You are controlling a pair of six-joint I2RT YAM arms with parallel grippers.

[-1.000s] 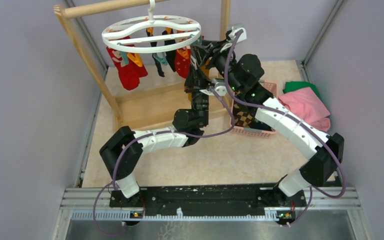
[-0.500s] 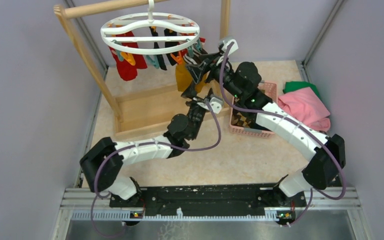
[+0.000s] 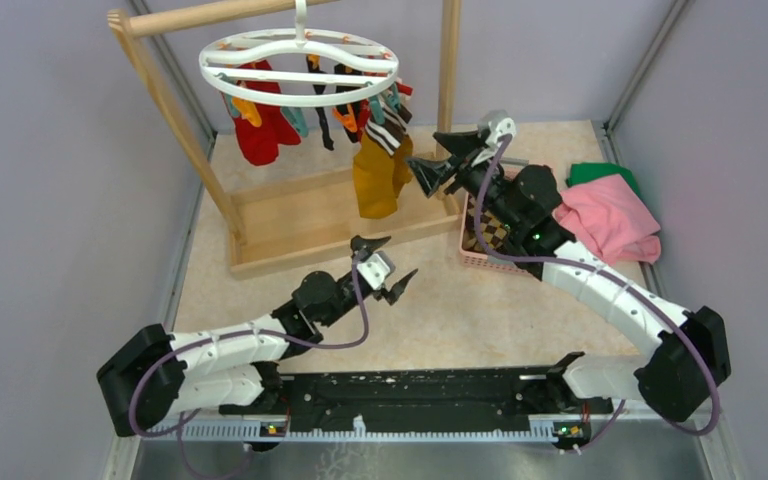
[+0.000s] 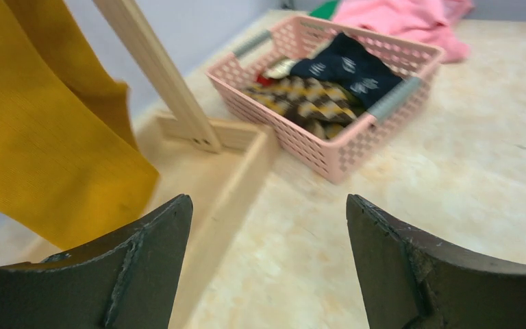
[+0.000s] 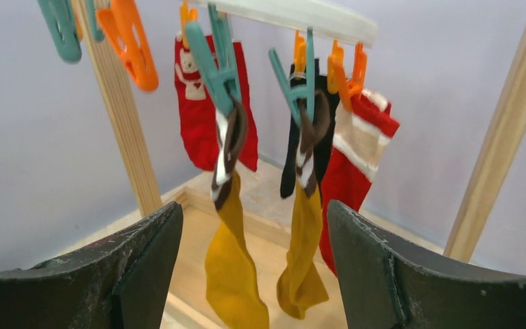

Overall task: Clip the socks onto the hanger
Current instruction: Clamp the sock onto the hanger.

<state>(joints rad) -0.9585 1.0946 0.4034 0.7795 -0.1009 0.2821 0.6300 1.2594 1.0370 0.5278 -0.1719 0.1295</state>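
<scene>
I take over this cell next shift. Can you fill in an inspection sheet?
Surface: beige speckled tabletop.
Job's things: white hanger on the wooden rack, red socks and mustard socks clipped under it; argyle socks and navy socks in the pink basket.
Clutter: pink cloth and green cloth, far right.
Grippers: left claw open, empty, low over the tabletop; right claw open, empty, beside the mustard socks.
Cables: purple cables along both arms.
Surroundings: lilac walls, metal base rail.

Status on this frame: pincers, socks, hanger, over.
Left pincer open, right pincer open, both empty. Mustard socks clipped to hanger; more socks in pink basket. Nothing blocking.
</scene>
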